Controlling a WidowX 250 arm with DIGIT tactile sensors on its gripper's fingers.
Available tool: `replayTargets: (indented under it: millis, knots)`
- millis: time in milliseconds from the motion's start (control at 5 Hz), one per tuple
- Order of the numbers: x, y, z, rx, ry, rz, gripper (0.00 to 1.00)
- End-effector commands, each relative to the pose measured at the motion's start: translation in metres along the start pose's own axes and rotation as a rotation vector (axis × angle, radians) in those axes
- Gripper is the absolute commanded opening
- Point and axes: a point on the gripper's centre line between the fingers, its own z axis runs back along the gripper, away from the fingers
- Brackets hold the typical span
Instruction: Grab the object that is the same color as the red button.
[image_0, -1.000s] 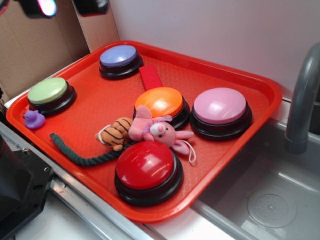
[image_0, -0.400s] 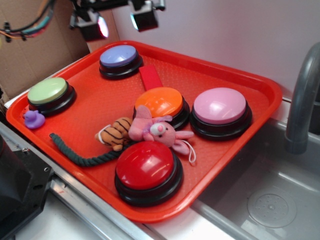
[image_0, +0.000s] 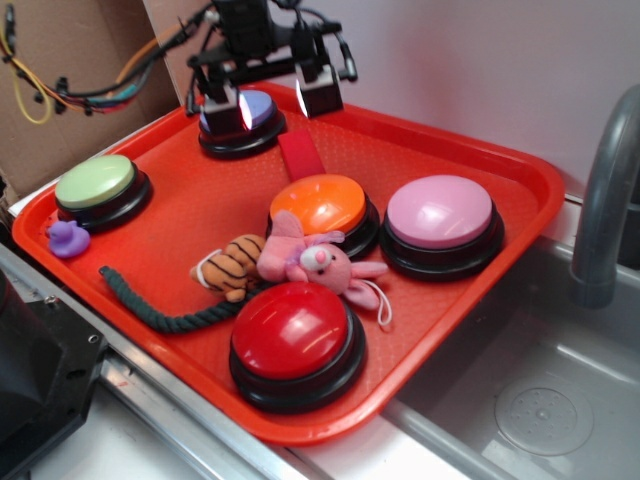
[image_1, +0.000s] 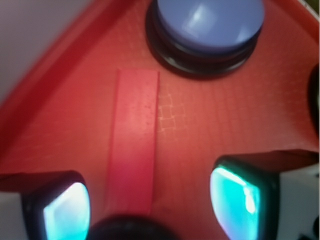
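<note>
I see the gripper (image_0: 272, 102) at 12 o'clock over the tray (image_0: 520, 215), fingers (image_1: 67, 212) spread wide, nothing between them. The red strip (image_0: 301, 155) lies flat on the tray floor, between the purple button (image_0: 240, 118) at its 10 o'clock and the orange button (image_0: 322, 205) at its 5 o'clock. On the wrist cam the strip runs down between the fingers, nearer the left one. The red button (image_0: 292, 332) sits at 6 o'clock, well apart.
</note>
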Motion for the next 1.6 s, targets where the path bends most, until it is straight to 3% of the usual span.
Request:
replayTargets:
  millis: [0, 200, 400, 600, 800, 1000, 1200, 1400]
  knots:
    - [0.020, 0.004, -0.022, 0.007, -0.054, 0.070, 1.00]
    - [0.020, 0.006, -0.034, 0.028, -0.033, 0.051, 1.00]
    - [0.019, 0.007, -0.035, -0.015, -0.050, 0.067, 0.63]
    - [0.018, 0.008, -0.032, -0.037, -0.048, 0.065, 0.00]
    - [0.017, 0.008, -0.026, -0.064, -0.036, 0.023, 0.00]
    - [0.021, 0.006, -0.004, -0.049, -0.028, -0.092, 0.00]
    - [0.020, -0.001, 0.033, -0.062, -0.062, -0.215, 0.00]
    - [0.003, -0.008, 0.077, -0.127, -0.022, -0.402, 0.00]
